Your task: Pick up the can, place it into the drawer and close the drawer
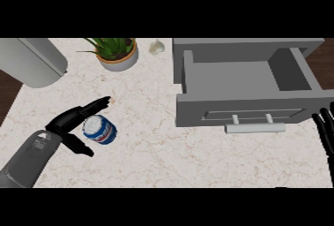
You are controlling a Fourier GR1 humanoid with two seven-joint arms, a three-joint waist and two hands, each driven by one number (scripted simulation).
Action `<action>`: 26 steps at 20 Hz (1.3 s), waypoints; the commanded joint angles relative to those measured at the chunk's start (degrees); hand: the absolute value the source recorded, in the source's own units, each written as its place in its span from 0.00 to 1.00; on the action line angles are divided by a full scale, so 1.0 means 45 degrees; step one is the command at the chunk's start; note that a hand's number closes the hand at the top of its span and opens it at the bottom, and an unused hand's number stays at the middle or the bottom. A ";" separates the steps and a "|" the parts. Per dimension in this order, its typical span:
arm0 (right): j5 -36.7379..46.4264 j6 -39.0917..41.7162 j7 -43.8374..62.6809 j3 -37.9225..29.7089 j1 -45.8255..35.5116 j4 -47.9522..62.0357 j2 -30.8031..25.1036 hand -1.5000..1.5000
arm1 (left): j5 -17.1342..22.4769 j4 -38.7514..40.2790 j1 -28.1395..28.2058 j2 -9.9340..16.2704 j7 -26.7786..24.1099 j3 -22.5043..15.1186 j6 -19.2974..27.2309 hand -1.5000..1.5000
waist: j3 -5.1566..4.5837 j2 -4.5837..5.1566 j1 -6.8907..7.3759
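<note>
A white and blue can (pixel 100 129) with a red stripe stands on the marble counter at the left. My left hand (pixel 70 121) is around it from the left, fingers stretched past its far side and thumb below it, open and not closed on the can. A grey drawer (pixel 313 95) stands pulled open at the upper right, its inside bare, with a pale bar handle (pixel 255 128) on its front. My right hand (pixel 324 132) shows at the right edge beside the drawer front, fingers straight up, resting.
A potted green plant (pixel 116 52) stands at the back, with a garlic bulb (pixel 157 46) next to it. A large grey cylinder (pixel 31 62) stands at the back left corner. The counter's left edge (pixel 14 106) runs close to my left arm.
</note>
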 commanded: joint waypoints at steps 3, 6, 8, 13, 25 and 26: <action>-0.0607 0.0399 -0.0261 -0.0616 0.0028 0.0320 -0.0323 0.00 | 0.0130 0.0948 -0.0978 -0.0154 -0.1229 -0.0012 -0.2006 0.00 | 0.0008 0.0014 -0.0041; -0.0241 0.0330 -0.0151 -0.0209 0.0437 -0.0180 -0.0066 0.00 | 0.0120 0.1036 -0.0760 -0.0632 -0.1450 -0.0149 -0.1724 0.00 | 0.0009 -0.0015 0.0017; 0.0312 -0.0031 0.0037 0.0250 0.0433 -0.0521 0.0289 0.00 | -0.0029 0.1446 -0.0907 -0.1066 -0.1214 -0.0226 -0.1141 0.00 | 0.0003 0.0001 0.0012; -0.0290 0.0148 0.0186 -0.0323 0.0223 -0.0310 0.0007 0.00 | -0.0224 0.1098 -0.0402 -0.1130 -0.1759 -0.0645 -0.1322 0.00 | 0.0017 -0.0051 0.0184; -0.0051 0.0123 0.0283 0.0099 0.0492 -0.0785 0.0353 0.00 | 0.0350 0.0715 -0.0950 -0.1663 -0.1552 -0.0838 -0.2339 1.00 | 0.0017 -0.0056 0.0124; -0.0029 0.0027 0.0540 0.0182 0.0937 -0.1301 0.0523 0.00 | 0.0270 0.0636 -0.0491 -0.1517 -0.1656 -0.1022 -0.2434 1.00 | 0.0018 -0.0091 0.0152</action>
